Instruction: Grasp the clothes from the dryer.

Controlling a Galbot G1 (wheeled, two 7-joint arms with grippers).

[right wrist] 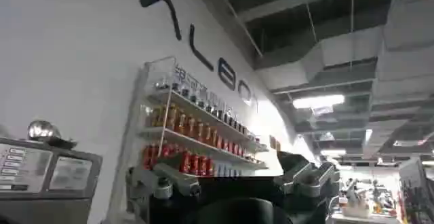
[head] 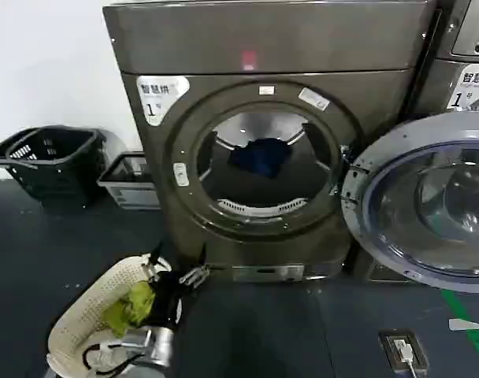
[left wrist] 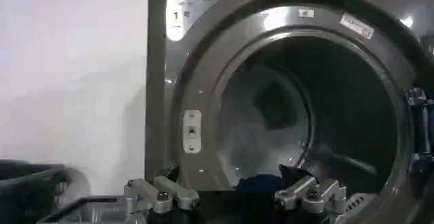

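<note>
Beside dryer [head: 271,157]: 2 baskets [head: 46,157], open door [head: 428,205]; clothes [head: 259,156] inside.

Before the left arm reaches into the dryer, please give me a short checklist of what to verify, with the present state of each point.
1. Round door of the large bronze-grey metal dryer swung open: ok, the door hangs to the robot's right.
2. Small bundle of dark blue clothes visible inside the drum: ok.
3. Left end effector open: ok, fingers spread apart.
4. Left end effector aimed at the opening: ok, the left wrist view looks into the drum.
5. Left end effector inside the drum: not ok, it is low, beside the white woven basket.
6. Right end effector out of the way: ok, it points at a shelf.
</note>
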